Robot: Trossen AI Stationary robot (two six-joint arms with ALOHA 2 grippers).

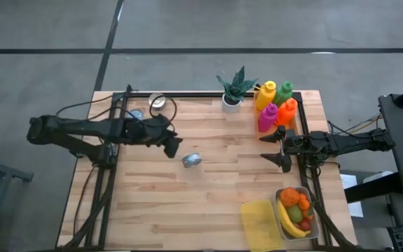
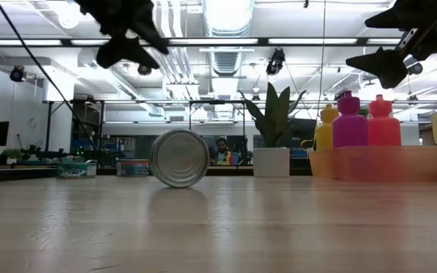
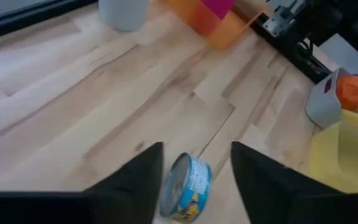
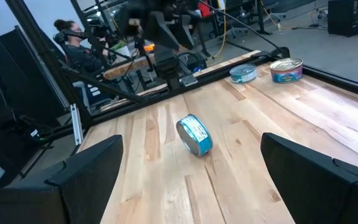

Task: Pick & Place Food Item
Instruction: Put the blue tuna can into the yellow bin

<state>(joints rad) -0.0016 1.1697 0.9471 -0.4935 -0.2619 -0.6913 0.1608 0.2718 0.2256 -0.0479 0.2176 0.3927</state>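
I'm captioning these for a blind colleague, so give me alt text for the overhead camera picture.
Seen from above, a small tin can lies on its side mid-table on a wooden table, just beyond the left gripper. The right gripper waits, open, at the right side, near coloured bottles, a potted plant, a fruit bin and a yellow cloth.

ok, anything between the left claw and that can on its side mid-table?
Nothing visible. The can lies on its side on bare wood, just right of the left claw, which hangs above it; the left wrist view shows it between the fingers with no obstruction.
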